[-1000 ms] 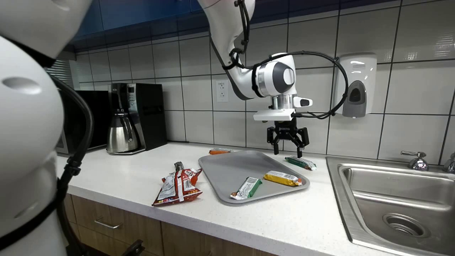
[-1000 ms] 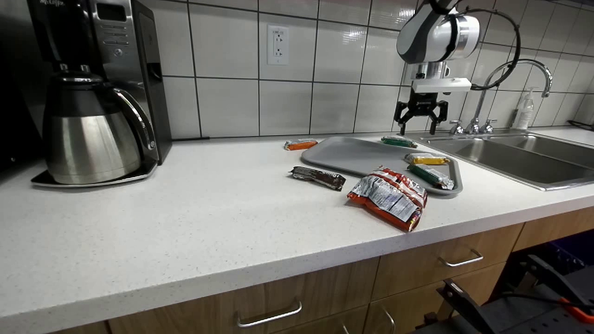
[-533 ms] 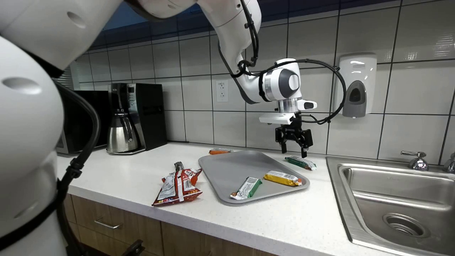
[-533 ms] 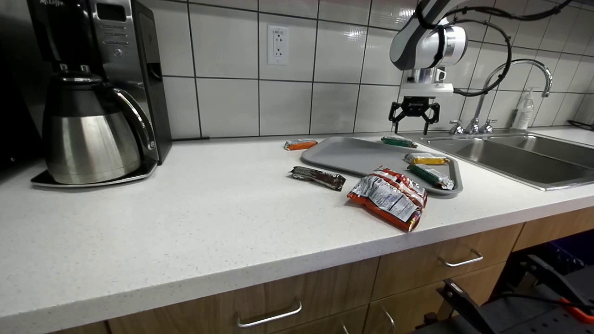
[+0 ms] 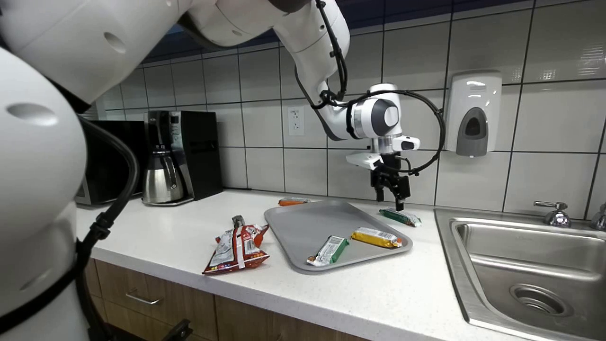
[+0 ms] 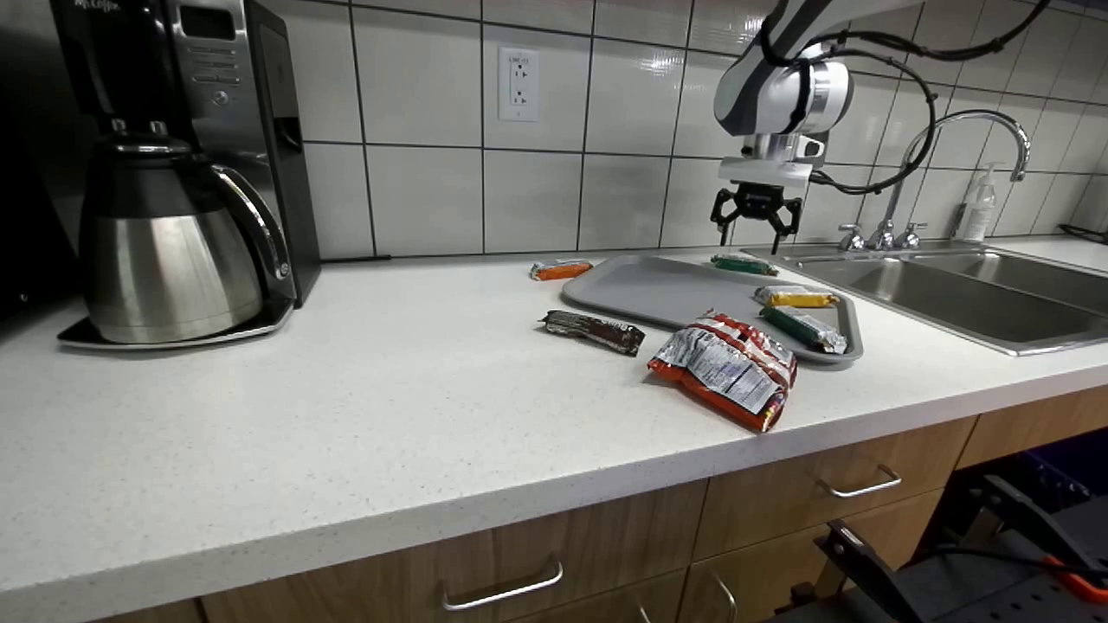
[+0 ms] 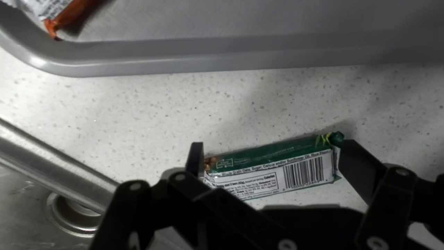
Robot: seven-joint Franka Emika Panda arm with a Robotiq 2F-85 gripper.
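My black gripper [image 5: 389, 201] hangs over the back of the counter with its jaws wide apart, holding nothing. Below it a green-wrapped bar [image 5: 400, 217] lies on the counter beside the grey tray [image 5: 312, 222]. In the wrist view this bar [image 7: 270, 163] spans the gap between the fingers lengthwise, slightly tilted, its white label and barcode facing up. Both exterior views show the gripper [image 6: 750, 242] apart from the bar [image 6: 744, 265]. On the tray lie a yellow bar [image 5: 376, 237] and another green bar [image 5: 329, 251].
A steel sink [image 5: 535, 265] adjoins the counter near the bar, and the tiled wall [image 5: 350, 175] rises behind. A red snack bag [image 6: 727, 368], a dark brown bar [image 6: 595, 331] and an orange bar [image 6: 561, 270] lie around the tray. A coffee maker [image 6: 173, 234] stands farther along.
My gripper has turned about its vertical axis and shifted slightly over the green bar by the wall. Its jaws have stayed apart. The bars, bag and tray have not moved.
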